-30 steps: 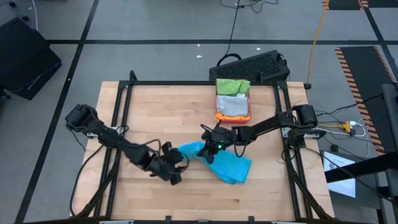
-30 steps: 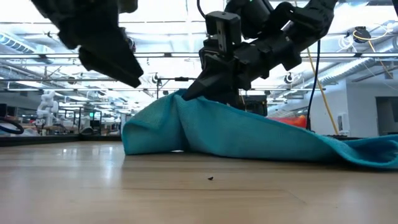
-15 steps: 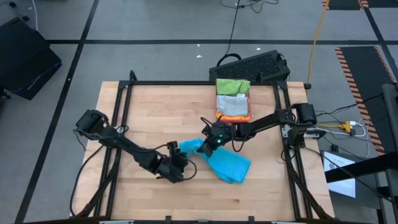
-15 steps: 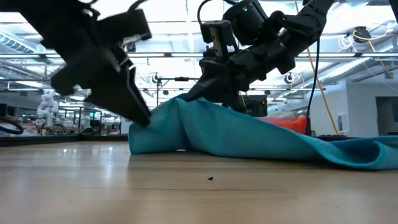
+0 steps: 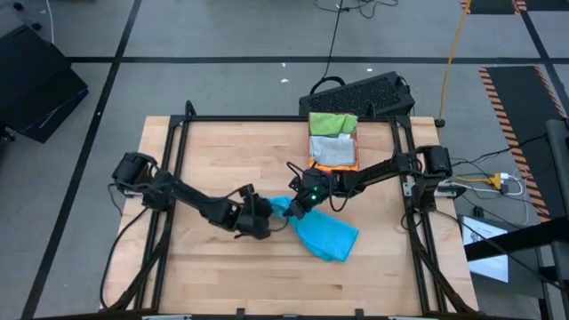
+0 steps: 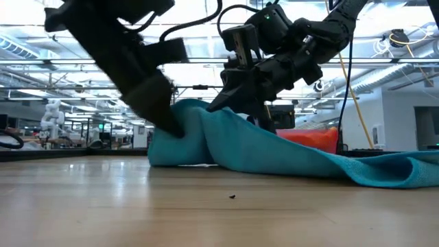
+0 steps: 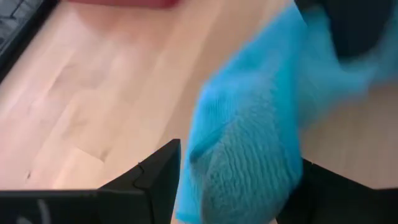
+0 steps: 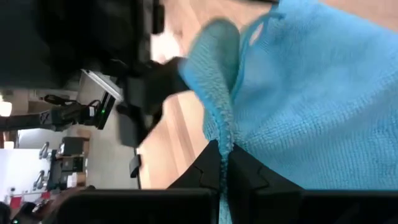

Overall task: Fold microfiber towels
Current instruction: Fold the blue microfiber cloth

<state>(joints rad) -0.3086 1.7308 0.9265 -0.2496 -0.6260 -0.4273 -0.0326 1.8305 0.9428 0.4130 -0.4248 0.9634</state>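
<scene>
Left gripper (image 5: 263, 220) advancing since earlier frame, fingers now straddling blue towel (image 5: 325, 235) corner, spread, not clamped. Right gripper (image 5: 296, 206) pinching raised edge mid-table. Risk: corner slipping out, fold bunching.

Two robot arms meet at a bright blue towel (image 5: 322, 233) on a wooden table (image 5: 213, 151).

The left gripper (image 5: 265, 219) and right gripper (image 5: 296, 206) converge on the towel's bunched corner; behind them, a pink-red tray (image 5: 313, 164) holds folded green and grey towels (image 5: 333, 138), a black case (image 5: 360, 95) beyond.

Left hand (image 5: 264, 222) reached blue towel (image 5: 324, 233) (its bunched end).
</scene>
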